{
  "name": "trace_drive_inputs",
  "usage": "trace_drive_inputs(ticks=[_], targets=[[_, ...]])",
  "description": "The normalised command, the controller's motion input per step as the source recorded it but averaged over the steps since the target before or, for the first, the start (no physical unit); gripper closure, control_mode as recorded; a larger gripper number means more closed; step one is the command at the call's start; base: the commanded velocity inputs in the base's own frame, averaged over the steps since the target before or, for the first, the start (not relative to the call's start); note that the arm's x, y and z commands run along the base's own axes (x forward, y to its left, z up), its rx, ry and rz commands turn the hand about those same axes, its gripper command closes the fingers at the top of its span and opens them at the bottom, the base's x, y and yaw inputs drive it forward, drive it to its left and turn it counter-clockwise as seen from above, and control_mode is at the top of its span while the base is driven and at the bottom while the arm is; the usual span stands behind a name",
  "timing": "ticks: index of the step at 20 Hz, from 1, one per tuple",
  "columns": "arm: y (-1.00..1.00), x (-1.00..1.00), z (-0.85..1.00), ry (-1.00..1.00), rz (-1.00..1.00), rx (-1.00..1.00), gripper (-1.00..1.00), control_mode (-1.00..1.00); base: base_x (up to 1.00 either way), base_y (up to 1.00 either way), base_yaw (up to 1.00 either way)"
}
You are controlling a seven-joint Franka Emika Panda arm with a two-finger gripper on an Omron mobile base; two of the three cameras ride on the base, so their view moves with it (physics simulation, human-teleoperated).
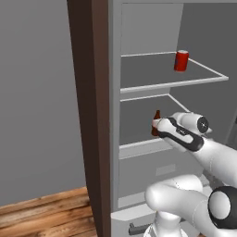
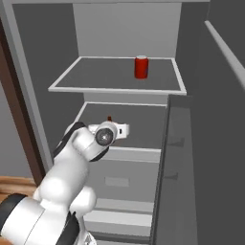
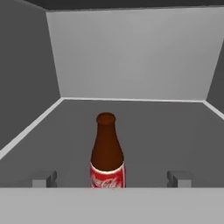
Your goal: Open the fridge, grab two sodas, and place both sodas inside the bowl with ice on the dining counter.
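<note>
bottle (image 3: 107,153) stands alone mid-shelf, bare shelf (image 3: 175,131) both sides; fridge walls well apart.

arm outstretched forward, pincer (image 3: 112,178) level, jaws wide apart

Likely a home kitchen: open fridge (image 1: 139,88), wooden floor (image 1: 41,213)
</note>
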Motion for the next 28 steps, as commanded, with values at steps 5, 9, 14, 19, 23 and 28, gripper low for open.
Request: trace_drive_inputs(ticks=[5,9,14,19,23,28], targets=[[0.13,0.27,-0.23,0.00,0.00,0.00,-1.00,-1.00,0.00,0.00,0.00],[0.15,0.13,-0.19,0.00,0.00,0.00,-1.00,-1.00,0.00,0.00,0.00],[0.00,0.09,-0.07,0.00,0.00,0.00,-1.00,-1.00,0.00,0.00,0.00],[0.00,0.15,-0.07,0.00,0.00,0.00,-1.00,-1.00,0.00,0.00,0.00],[-0.02,0.11,-0.06,-0.01,0.00,0.00,-1.00,-1.00,0.00,0.00,0.00],[-0.01,0.15,-0.07,0.00,0.00,0.00,-1.00,-1.00,0.00,0.00,0.00]])
